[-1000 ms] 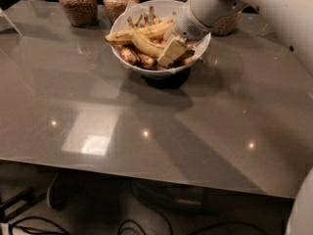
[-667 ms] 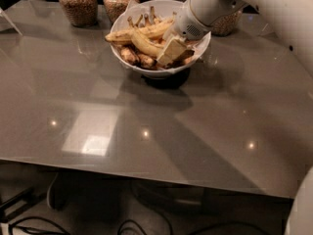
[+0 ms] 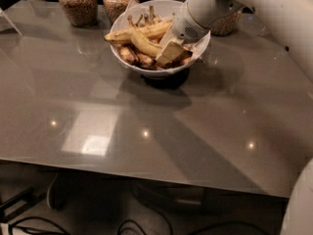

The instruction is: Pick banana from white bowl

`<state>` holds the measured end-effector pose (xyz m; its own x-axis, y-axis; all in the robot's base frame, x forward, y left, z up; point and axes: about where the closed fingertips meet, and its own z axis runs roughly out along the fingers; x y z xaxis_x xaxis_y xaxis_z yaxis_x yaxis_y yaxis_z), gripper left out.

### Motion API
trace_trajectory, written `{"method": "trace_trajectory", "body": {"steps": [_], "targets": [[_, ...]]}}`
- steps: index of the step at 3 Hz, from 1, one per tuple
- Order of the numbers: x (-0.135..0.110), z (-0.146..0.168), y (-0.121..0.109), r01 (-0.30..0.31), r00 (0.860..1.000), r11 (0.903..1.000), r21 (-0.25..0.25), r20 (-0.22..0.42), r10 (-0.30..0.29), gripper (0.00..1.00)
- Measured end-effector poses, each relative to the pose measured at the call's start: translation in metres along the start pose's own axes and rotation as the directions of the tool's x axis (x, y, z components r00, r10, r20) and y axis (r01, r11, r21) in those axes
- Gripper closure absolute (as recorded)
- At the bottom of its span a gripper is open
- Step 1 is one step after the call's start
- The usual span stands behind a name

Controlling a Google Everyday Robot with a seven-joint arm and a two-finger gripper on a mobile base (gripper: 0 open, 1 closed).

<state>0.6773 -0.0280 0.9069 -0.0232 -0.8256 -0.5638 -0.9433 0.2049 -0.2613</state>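
Camera view: the gripper (image 3: pixel 171 54) sits in the white bowl's (image 3: pixel 128 62) four o'clock side, the banana (image 3: pixel 142 43) at its nine o'clock. Its grip cannot be told.

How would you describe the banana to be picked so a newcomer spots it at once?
On the grey table, find the white bowl in front of the glass jars, with the gripper inside its right half. The banana is the thick, strongly curved yellow one beside the gripper, unlike the straighter, paler banana above and the short brown ones below.
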Motion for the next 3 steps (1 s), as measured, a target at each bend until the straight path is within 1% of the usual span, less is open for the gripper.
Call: {"method": "trace_trajectory", "body": {"steps": [1,2,3], "targets": [[0.0,0.0,0.0,0.0,1.0,1.0,0.0,0.0,0.0,1.0],[-0.004,-0.017,0.004,0.01,1.0,0.9999,0.007,0.024,-0.01,1.0],[-0.008,-0.044,0.011,0.019,0.996,0.9989,0.043,0.081,-0.023,1.0]]}}
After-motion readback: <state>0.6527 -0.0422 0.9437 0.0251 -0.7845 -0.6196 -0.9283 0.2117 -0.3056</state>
